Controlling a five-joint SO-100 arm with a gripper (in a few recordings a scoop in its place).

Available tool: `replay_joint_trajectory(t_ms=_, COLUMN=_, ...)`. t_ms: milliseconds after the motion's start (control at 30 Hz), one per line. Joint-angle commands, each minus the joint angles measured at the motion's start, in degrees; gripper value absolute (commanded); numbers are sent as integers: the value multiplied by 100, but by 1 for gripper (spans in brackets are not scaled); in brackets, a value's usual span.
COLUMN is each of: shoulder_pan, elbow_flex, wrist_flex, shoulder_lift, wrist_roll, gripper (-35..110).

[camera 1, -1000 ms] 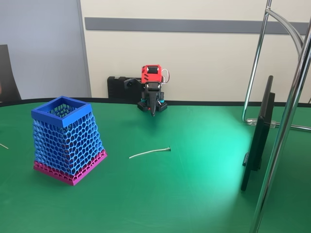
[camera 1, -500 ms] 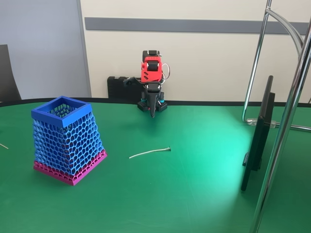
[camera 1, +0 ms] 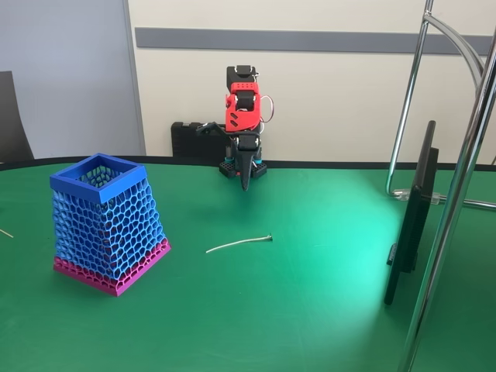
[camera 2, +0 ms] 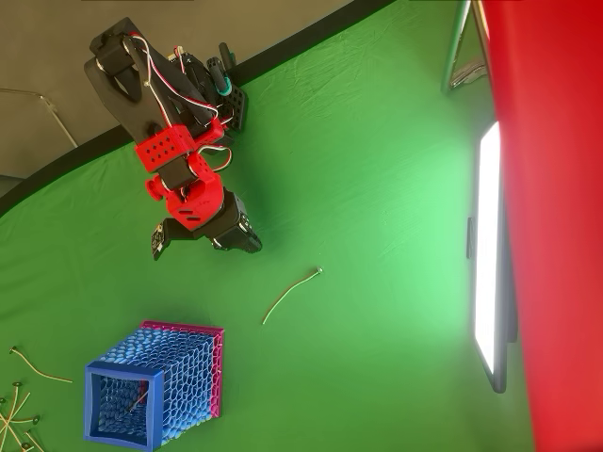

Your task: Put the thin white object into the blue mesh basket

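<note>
Meanwhile, the thin white object (camera 1: 239, 244) lay flat on the green tabletop (camera 1: 310, 310), on bare cloth about midway across it, untouched — its small dark knob end pointed toward the right edge in the fixed view. In the overhead view the same stick (camera 2: 290, 295) showed as a gentle curve, well apart from the arm. The blue mesh basket (camera 1: 108, 223) stood upright near the left edge of the tabletop in the fixed view, magenta band at its foot, open rim up; the overhead view looked down into its mouth (camera 2: 117, 377). The gripper (camera 1: 246, 183) hung near the far edge of the tabletop, pointing down, its dark fingers drawn together into a single point with nothing between them. In the overhead view, a few more pale sticks (camera 2: 19, 410) lay scattered at the tabletop's lower left corner, beside the basket.
</note>
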Motion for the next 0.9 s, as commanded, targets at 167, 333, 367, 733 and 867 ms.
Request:
replay_joint_trajectory(t_ms=167, shoulder_pan=-26, elbow_flex=-1450, wrist_flex=343, shoulder_lift=-1274, wrist_roll=-141, gripper=8)
replay_joint_trajectory(t_ms=333, shoulder_pan=-35, elbow_flex=-2575, wrist_flex=967, shoulder_lift=-2347, wrist_roll=-299, gripper=18)
replay_joint_trajectory(t_ms=367, shoulder_pan=-35, elbow_flex=-2786, wrist_flex=1063, shoulder_lift=-2549, wrist_roll=-378, gripper=19)
replay_joint_trajectory(t_ms=733, shoulder_pan=-325, elbow_flex=-4975, wrist_flex=2276, shoulder_lift=-4764, wrist_roll=-905, gripper=19)
replay_joint_trajectory(t_ms=867, shoulder_pan=-387, elbow_flex=-5449, wrist_flex=2373, shoulder_lift=-5370, wrist_roll=-1011, gripper=18)
